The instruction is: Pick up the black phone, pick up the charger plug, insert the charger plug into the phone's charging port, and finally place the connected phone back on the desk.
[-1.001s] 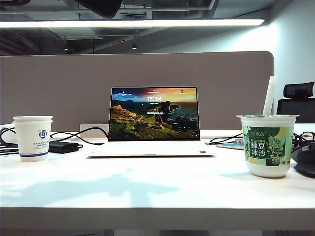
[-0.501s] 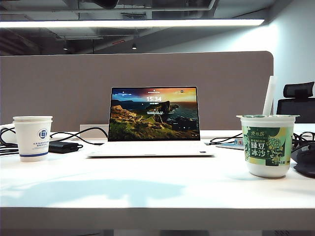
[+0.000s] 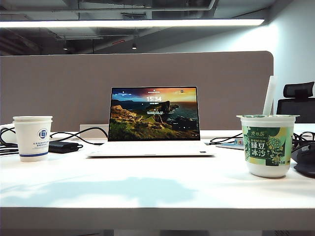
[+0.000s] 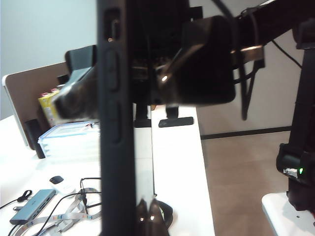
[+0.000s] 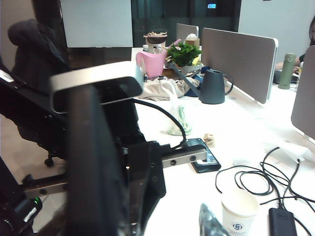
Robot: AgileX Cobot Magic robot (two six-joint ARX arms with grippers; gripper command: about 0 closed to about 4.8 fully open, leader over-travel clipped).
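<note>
While both arms are working above what the exterior view takes in, step in hand: judging by the layout, passing the phone to the right gripper is coming next.
Left gripper (image 4: 147, 216): closed narrow, seemingly pinching the black phone (image 4: 115, 123) by its faces.
Phone's long axis: running upright along the left gripper's reach, side buttons facing the left wrist camera.
Charging port: lying on a short edge beyond the frame, so not showing.
Right gripper (image 5: 209, 223): standing wide, the phone upright between its jaws.
Charger plug: not making itself out; only loose black cables (image 5: 246, 182) are lying on the desk (image 3: 147, 187) beside the paper cup (image 5: 238, 211), below the right gripper.
Nearer arm: the right one is hanging closer to those cables.
Next move: probably calling for the right gripper to close on the phone, then the left one to let go.
</note>
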